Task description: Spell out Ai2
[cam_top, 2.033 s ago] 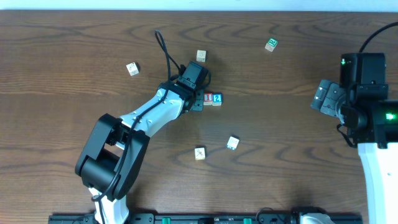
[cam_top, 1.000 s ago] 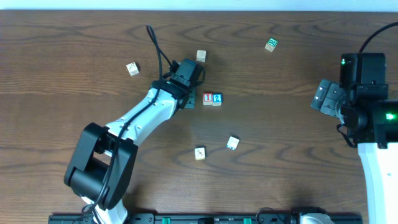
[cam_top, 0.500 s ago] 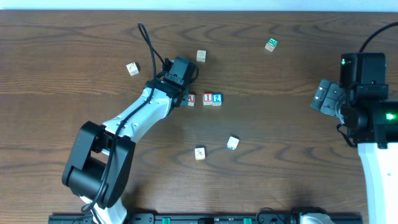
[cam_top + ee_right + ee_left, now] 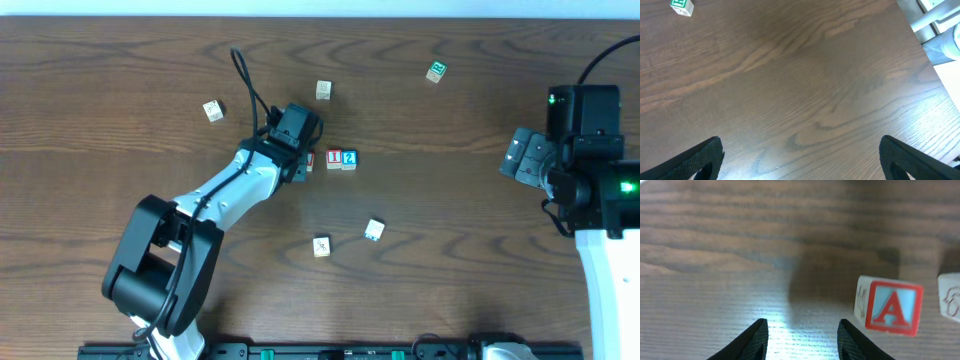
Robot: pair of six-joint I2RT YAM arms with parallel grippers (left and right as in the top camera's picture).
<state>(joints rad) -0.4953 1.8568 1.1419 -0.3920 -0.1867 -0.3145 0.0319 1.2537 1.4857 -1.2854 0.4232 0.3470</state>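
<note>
Overhead | A [image 4: 890,305] just at 9 o'clock of I [image 4: 334,158], then 2 [image 4: 349,158] | left gripper [image 4: 802,327] parted, empty; right gripper [image 4: 800,147] spread, empty | best: nudge A squarely toward 3 o'clock, flush.

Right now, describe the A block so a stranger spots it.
Follow the left arm to its hand near the middle of the table. Three lettered cubes line up beside it; the A cube is nearest the hand, a red A on pale blue.
</note>
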